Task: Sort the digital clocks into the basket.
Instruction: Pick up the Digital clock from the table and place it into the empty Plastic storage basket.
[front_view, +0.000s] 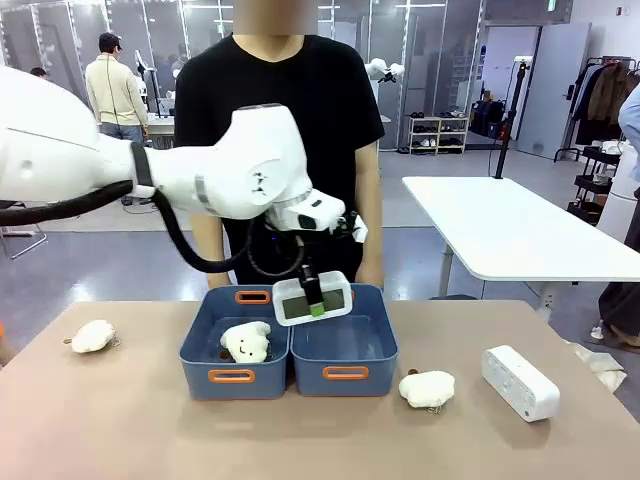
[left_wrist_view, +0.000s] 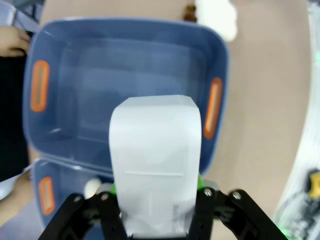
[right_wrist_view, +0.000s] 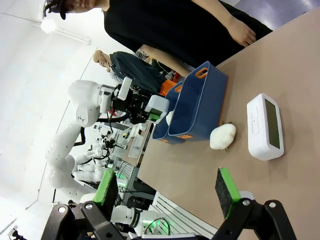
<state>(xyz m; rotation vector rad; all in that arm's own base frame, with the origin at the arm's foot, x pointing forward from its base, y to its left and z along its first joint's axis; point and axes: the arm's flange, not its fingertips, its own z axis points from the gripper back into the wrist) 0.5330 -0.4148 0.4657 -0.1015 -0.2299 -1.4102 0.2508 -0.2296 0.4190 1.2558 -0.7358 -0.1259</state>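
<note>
Holding clock one (left_wrist_view: 155, 160) above the basket (front_view: 345, 356) in left gripper (front_view: 316, 306), unreleased; clock two (front_view: 520, 383) waits at basket's 3 o'clock, right gripper (right_wrist_view: 166, 186) wide.

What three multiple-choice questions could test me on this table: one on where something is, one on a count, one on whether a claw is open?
1. Where is the clock that the left claw holds?
A) lying beside the bins
B) over the right-hand blue bin
C) in the person's hand

2. How many plush toys does the front view show?
A) one
B) five
C) three

3. How is the right claw?
A) open and empty
B) shut on a clock
C) shut on a plush toy

Answers:
1 B: the left wrist view looks past the clock down into that bin.
2 C: one lies at the left of the table, one in the left bin, one right of the bins.
3 A: its green pads stand wide apart with nothing between.
</note>
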